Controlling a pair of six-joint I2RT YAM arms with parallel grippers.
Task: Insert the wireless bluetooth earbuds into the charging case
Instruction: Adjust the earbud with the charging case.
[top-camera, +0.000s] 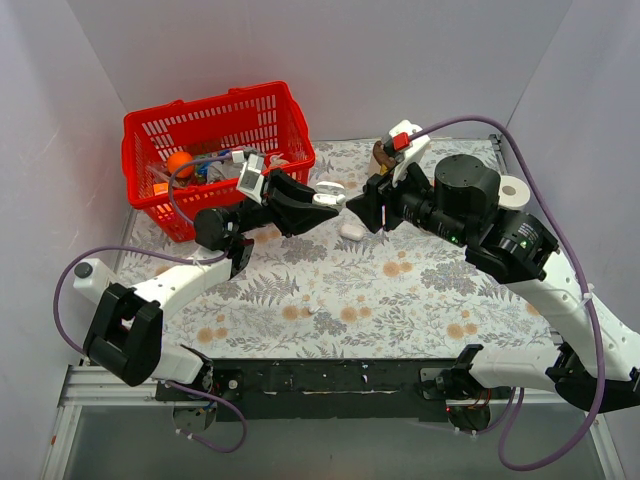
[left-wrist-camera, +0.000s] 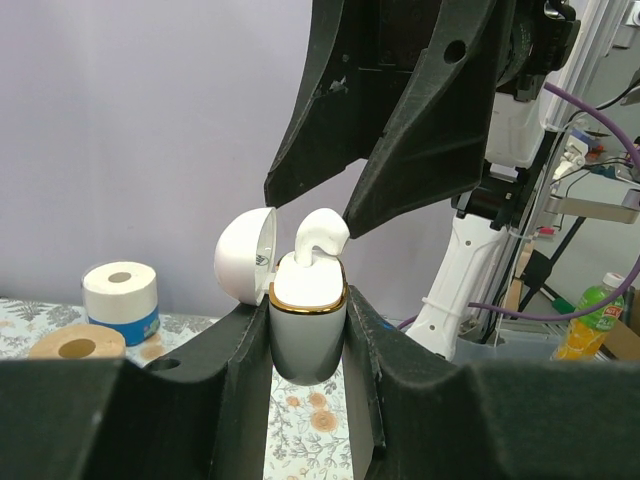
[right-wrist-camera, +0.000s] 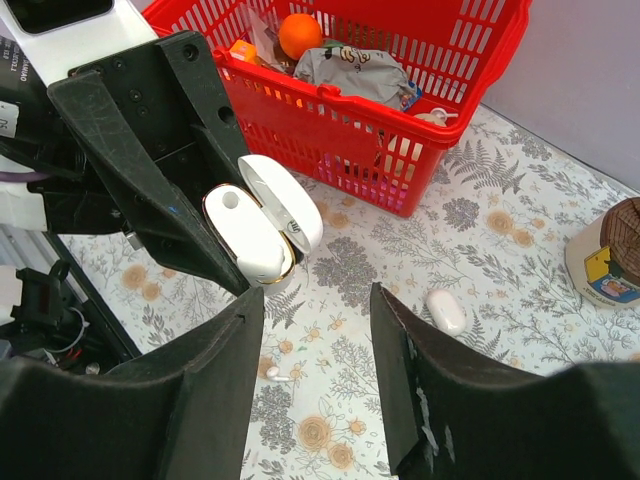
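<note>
Above the table (right-wrist-camera: 520, 260), the left gripper (left-wrist-camera: 305, 318) is clamped on the charging case (left-wrist-camera: 308, 345) and holds it aloft with the lid swung open. The right gripper (right-wrist-camera: 315, 300) stands parted and empty just beside it. One earbud (left-wrist-camera: 318, 238) stands proud of its socket. I'd press it straight down, gently, with one fingertip. The left wrist view shows that unseated earbud. The right wrist view and the top view show what looks like the second earbud (right-wrist-camera: 278, 375) lying on the table.

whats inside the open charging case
One white earbud sticks up out of the charging case, above its gold rim. Its lower part and the rest of the inside are hidden.
</note>
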